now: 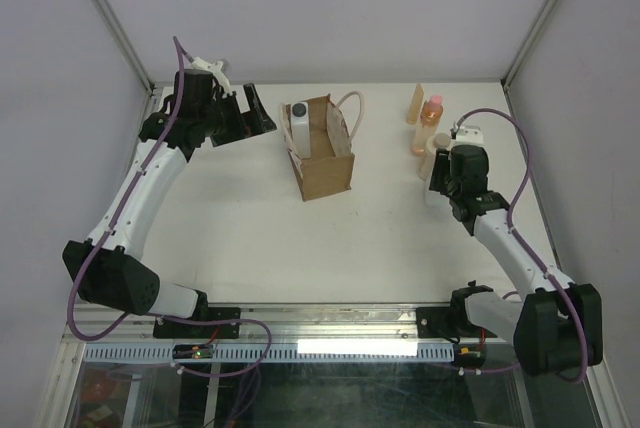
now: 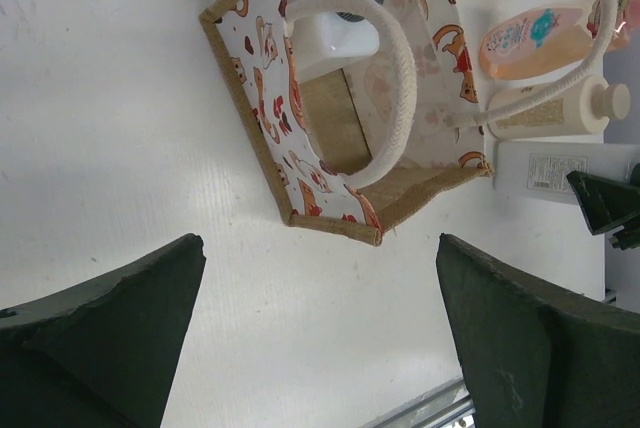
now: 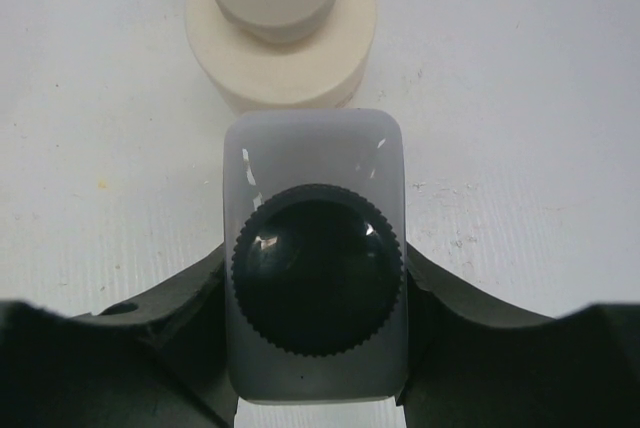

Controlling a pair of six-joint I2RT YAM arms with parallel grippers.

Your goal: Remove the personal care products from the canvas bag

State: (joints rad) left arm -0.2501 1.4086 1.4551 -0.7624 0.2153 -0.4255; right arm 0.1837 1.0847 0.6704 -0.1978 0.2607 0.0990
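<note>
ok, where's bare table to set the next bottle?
Widest bare patch: table in front of the bag, to the near edge. A narrower strip between bag and the right-hand bottles. Crowded: far right, where tube, orange bottle and cream bottle stand and the right gripper holds a white bottle.
</note>
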